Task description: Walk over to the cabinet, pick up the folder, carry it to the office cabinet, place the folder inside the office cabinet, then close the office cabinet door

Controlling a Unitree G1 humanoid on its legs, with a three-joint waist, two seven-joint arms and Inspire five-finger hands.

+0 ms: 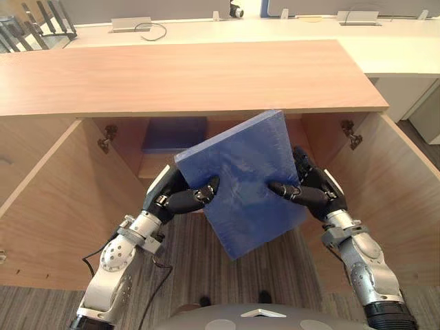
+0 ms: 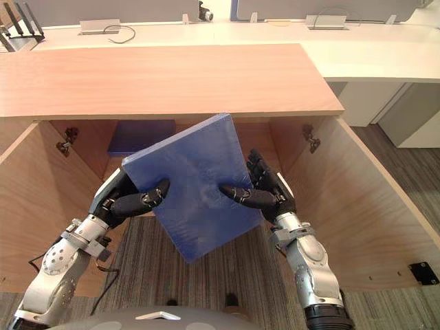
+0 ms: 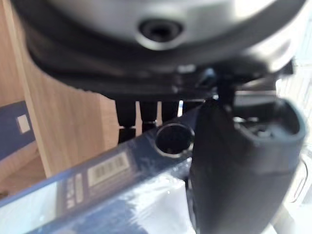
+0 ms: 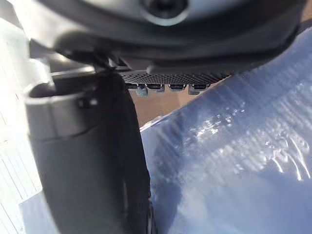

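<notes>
Before the open cabinet (image 1: 185, 75), the folder (image 1: 244, 179) hangs in the air between both hands. It is tilted, with one corner up toward the opening and one down toward the carpet (image 1: 199, 265). The left hand (image 1: 180, 198) and right hand (image 1: 311, 189) each clamp a long edge, thumb across the near face and fingers curled behind it. The left wrist view shows that thumb pressed on the glossy cover.

The step in hand looks like insertion. To do it well, I judge the folder should first be levelled to match the shelf (image 1: 155, 165). It should then go forward low enough to clear the underside of the wood top. The cover looks plastic-wrapped and slick, so the pinch should be firm until the shelf takes the weight. Letting one side go early could let the folder swing and slip.

A blue item (image 1: 175, 133) already lies at the back left of the shelf, so aiming right of it, or onto it, avoids shoving it. The doors (image 1: 48, 206) stand wide with hinges (image 1: 352, 134) showing, which leaves room for the arms. They are not yet shut.

The cabinet is light wood with a plain top. Behind it runs a white counter (image 1: 385, 48) with cables (image 1: 151, 27) on it. The floor is grey striped carpet.
</notes>
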